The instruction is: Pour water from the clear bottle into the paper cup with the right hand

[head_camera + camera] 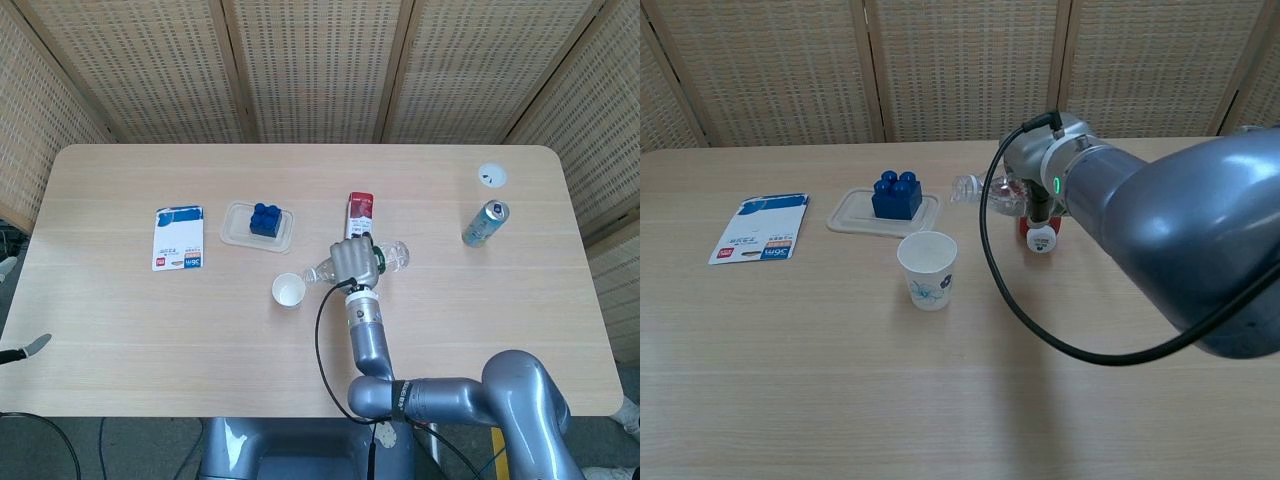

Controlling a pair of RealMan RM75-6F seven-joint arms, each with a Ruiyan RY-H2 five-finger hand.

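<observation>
Right hand (356, 260) clamped around tilted clear bottle (395, 255), mid-body hidden, neck near paper cup (288, 290).

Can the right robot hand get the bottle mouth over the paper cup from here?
Probably yes. The right robot hand holds the clear bottle tilted, mouth toward the paper cup, and nothing lies between them.

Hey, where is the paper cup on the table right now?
In the head view the paper cup stands upright near the table's middle, just in front of the tray with the blue block, and left of the right hand tilting the clear bottle.
</observation>
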